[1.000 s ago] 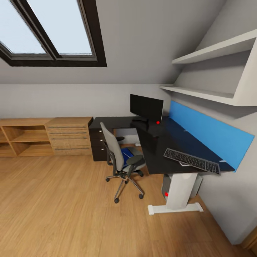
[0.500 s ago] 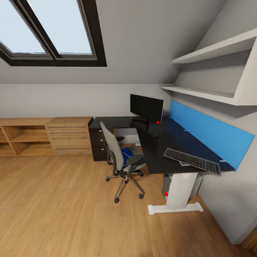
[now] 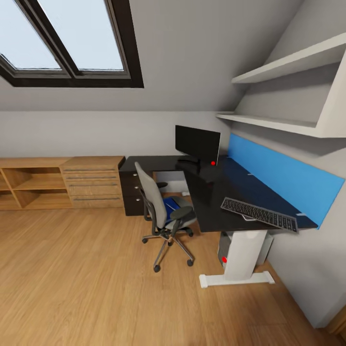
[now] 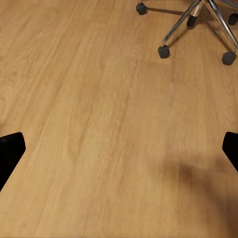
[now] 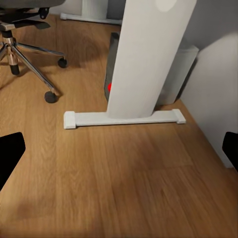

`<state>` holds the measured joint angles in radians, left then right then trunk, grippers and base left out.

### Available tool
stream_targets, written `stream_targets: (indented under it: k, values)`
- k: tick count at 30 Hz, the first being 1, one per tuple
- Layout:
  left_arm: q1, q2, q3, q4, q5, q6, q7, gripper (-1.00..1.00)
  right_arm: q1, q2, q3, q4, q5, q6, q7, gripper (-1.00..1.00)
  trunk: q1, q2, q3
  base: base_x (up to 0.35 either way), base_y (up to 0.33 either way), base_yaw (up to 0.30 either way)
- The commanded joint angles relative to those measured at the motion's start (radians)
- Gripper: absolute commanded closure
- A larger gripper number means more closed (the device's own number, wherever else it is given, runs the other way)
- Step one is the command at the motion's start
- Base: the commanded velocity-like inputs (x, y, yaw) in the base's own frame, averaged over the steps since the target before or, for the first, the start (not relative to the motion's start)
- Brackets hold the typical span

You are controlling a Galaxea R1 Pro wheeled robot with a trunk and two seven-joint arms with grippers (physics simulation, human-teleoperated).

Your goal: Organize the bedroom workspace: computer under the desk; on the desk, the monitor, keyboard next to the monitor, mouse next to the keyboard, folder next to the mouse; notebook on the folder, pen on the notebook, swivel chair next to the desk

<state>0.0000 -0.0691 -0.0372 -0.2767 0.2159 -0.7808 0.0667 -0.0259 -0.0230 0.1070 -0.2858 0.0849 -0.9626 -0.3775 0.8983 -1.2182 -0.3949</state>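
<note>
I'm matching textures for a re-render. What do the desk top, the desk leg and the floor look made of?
Desk top: glossy black, maybe laminate or glass; it shows faint reflections. Desk leg: smooth matte white, likely painted metal, though the render leaves it open. Floor: warm wood planks with visible grain and seams, satin sheen.

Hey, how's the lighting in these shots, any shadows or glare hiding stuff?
Head view: even, soft light, no glare; the black desk swallows detail, so small dark items on it are hard to tell. Left wrist view: a faint blurry shadow on the floor. Right wrist view: soft shadows beside the white desk leg, everything readable.
</note>
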Motion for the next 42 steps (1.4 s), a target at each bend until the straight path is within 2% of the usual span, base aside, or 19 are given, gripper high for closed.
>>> stream_targets:
  k: [1, 15, 25, 32, 41, 42]
  values:
    - [0.000, 0.000, -0.004, -0.001, 0.000, -0.002, 0.007, -1.00, -0.001, 0.000, 0.003, 0.000, 0.009, 0.000, -0.010, -1.00, 0.004, -0.008, -0.004, 0.000, 0.000, 0.000]
    - [0.000, 0.000, -0.004, -0.001, -0.001, -0.002, 0.007, -1.00, 0.000, 0.003, 0.003, 0.000, 0.007, -0.001, -0.011, -1.00, 0.058, -0.106, -0.048, 0.000, 0.000, 0.009]
    - [0.000, 0.000, -0.004, -0.002, 0.000, -0.005, 0.006, -1.00, 0.000, 0.006, 0.003, 0.001, 0.007, -0.001, -0.011, -1.00, 0.096, -0.176, -0.079, 0.000, 0.000, 0.185]
    - [0.000, 0.001, -0.004, -0.004, 0.000, -0.006, 0.009, -1.00, 0.000, 0.006, 0.003, 0.001, 0.007, -0.001, -0.011, -1.00, 0.123, -0.225, -0.101, 0.000, 0.000, 0.057]
    - [0.000, -0.001, -0.003, -0.091, 0.001, -0.002, 0.005, -1.00, -0.001, 0.005, 0.003, -0.002, 0.007, -0.003, -0.011, -1.00, 0.157, -0.288, -0.130, 0.000, 0.000, 0.006]
    - [0.000, -0.001, -0.003, -0.123, 0.001, 0.021, 0.005, -1.00, -0.001, 0.005, 0.003, -0.004, 0.007, -0.005, -0.011, -1.00, 0.161, -0.295, -0.133, 0.000, 0.000, 0.000]
